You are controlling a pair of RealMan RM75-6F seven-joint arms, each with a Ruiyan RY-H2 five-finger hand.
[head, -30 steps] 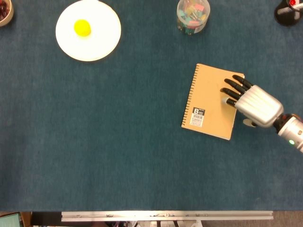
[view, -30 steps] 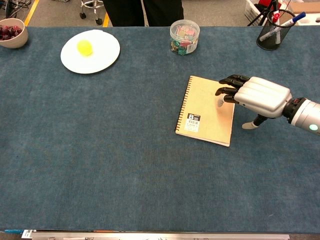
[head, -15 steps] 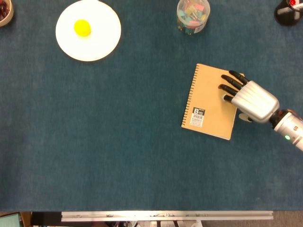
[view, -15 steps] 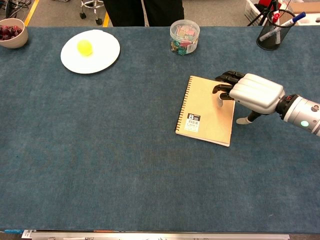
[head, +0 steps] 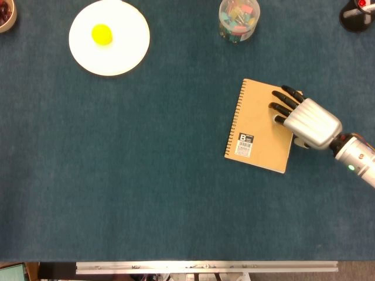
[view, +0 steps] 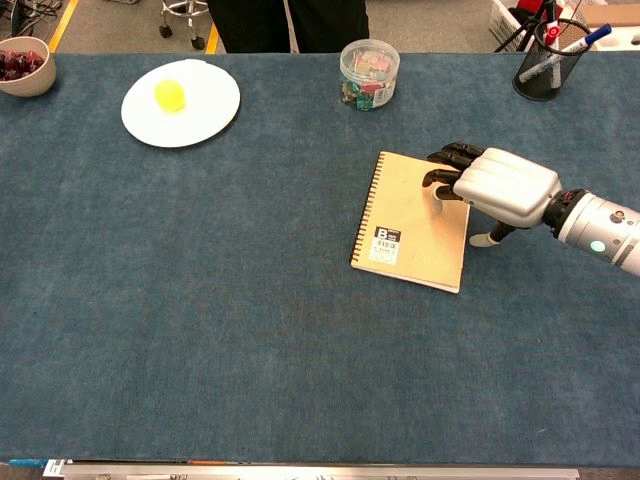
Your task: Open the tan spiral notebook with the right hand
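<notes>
Tan spiral notebook [head: 261, 126] lies flat and closed on the table [head: 146, 187], spiral edge on the side away from the right hand [head: 307, 120]. Hand sits over the notebook's free far corner, fingers [view: 445, 170] curled down onto the cover, thumb off the edge — nothing gripped. Cover not yet lifted — opening remains to do. Left hand not visible.

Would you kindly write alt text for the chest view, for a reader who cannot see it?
The right hand reaches over the right edge of a closed tan spiral notebook on a blue table. Behind stand a white plate with a yellow ball and a clip jar.
</notes>
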